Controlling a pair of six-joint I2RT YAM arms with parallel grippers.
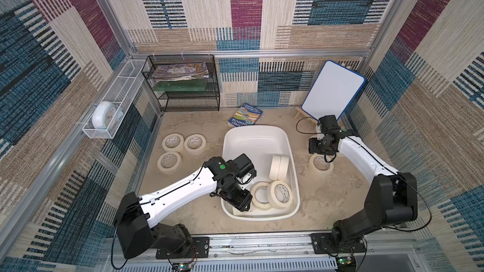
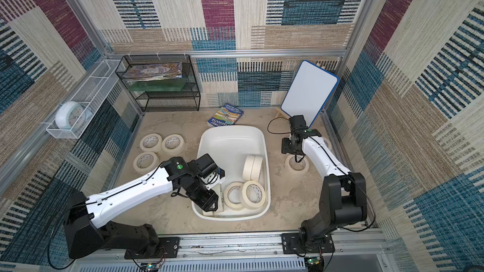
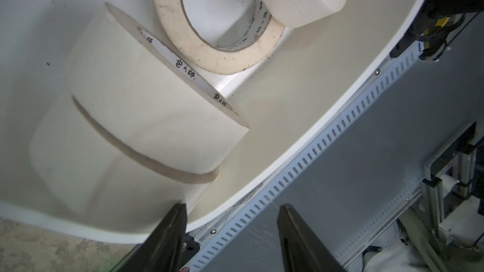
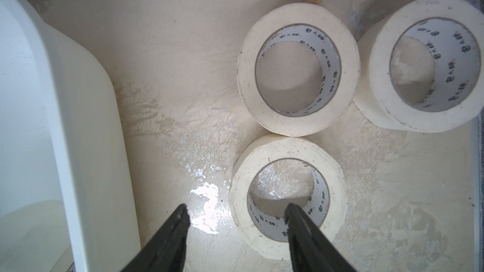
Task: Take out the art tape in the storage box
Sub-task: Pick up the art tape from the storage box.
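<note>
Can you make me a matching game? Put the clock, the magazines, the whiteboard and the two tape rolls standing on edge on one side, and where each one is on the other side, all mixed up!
Things
1. clock
2. magazines
3. whiteboard
4. tape rolls standing on edge

Places
A. on the wooden stand
B. in the black rack
C. in the white tub
D. in the white wire basket

Pairs: 1-D, 2-B, 3-A, 4-C
</note>
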